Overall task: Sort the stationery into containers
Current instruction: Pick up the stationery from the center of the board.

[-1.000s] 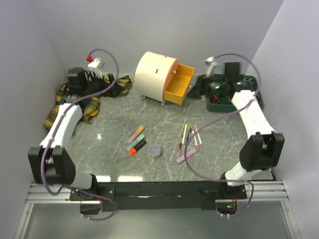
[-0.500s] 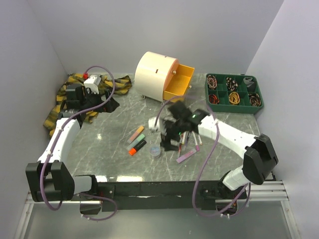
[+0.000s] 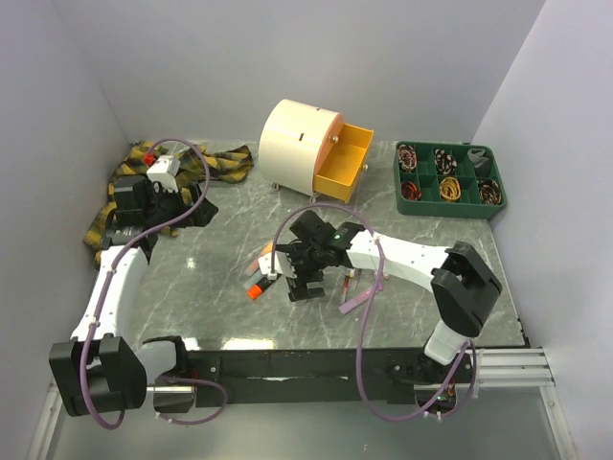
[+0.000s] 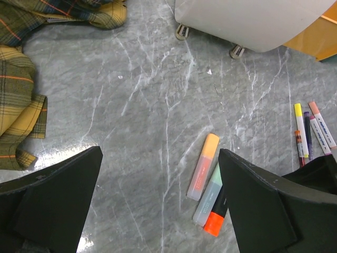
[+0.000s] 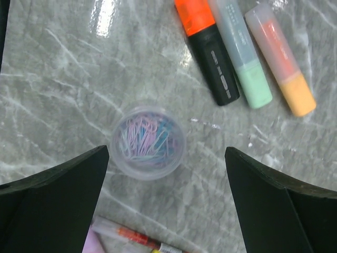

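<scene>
Hardly started, by the look of it. Right gripper (image 5: 167,197) hovering jaws spread wide directly over the small round tin (image 5: 148,140), clutching nothing; clear lid, pastel paper clips visible inside (tin hidden under the gripper in the overhead view). Just beside it on the marble table (image 3: 220,225), three stubby highlighters lying side by side and touching: black-and-orange highlighter (image 5: 207,44), green highlighter (image 5: 240,54), orange highlighter (image 5: 280,60). All on the open tabletop, none in a container.

Thin pens (image 4: 309,132) in a loose bundle to the right of the highlighters, also unsorted; one more pink marker (image 3: 358,298) lying apart near the front edge, under the right arm's cable.

Left gripper (image 4: 160,203) likewise released, fingers wide apart, holding nothing, parked high over the left side of the table near the plaid cloth (image 3: 126,188) and looking down toward the highlighters.

Containers waiting: cream cabinet (image 3: 297,146) at the back with its orange drawer (image 3: 347,165) pulled out, seemingly with nothing in it from above. Green tray (image 3: 450,180) at the back right, compartments stocked with coiled bands, no pens or highlighters visible there.

Judgement: everything left to do. Likely first pick the tin, given the right gripper centred over it.
</scene>
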Available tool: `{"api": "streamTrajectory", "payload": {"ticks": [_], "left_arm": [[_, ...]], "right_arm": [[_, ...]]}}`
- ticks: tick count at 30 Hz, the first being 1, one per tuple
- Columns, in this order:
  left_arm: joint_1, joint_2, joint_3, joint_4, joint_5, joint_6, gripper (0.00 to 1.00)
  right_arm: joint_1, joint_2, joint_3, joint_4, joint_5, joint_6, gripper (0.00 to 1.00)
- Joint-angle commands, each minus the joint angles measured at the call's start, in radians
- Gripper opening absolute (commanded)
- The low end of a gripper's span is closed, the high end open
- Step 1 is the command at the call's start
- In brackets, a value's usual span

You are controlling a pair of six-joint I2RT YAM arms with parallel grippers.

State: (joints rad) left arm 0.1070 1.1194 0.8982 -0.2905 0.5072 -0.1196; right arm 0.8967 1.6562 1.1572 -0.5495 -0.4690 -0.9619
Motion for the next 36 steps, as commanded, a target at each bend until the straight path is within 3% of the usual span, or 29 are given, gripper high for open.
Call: {"api": "streamTrajectory", "payload": {"ticks": [1,21,27,32,36], "left_arm": [[0.011,-0.041,-0.022,0.025,0.013,-0.011,0.99],[0.025,-0.010,-0.028,0.045,0.028,-0.029,0.99],[0.030,0.002,-0.025,0.054,0.034,-0.041,0.99],[0.033,0.014,-0.015,0.053,0.037,-0.043,0.99],[0.033,0.045,0.016,0.037,0.048,-0.037,1.00]], "right_arm": [[0.021,0.022,0.061,-0.013,-0.007,-0.029,1.00],[0.041,0.099,0.076,-0.050,-0.022,-0.020,0.98],[0.041,0.103,0.082,-0.053,-0.033,-0.011,0.76],[0.042,0.082,0.090,-0.058,-0.016,-0.008,0.47],[0.016,0.062,0.168,-0.125,0.000,0.018,0.39]]}}
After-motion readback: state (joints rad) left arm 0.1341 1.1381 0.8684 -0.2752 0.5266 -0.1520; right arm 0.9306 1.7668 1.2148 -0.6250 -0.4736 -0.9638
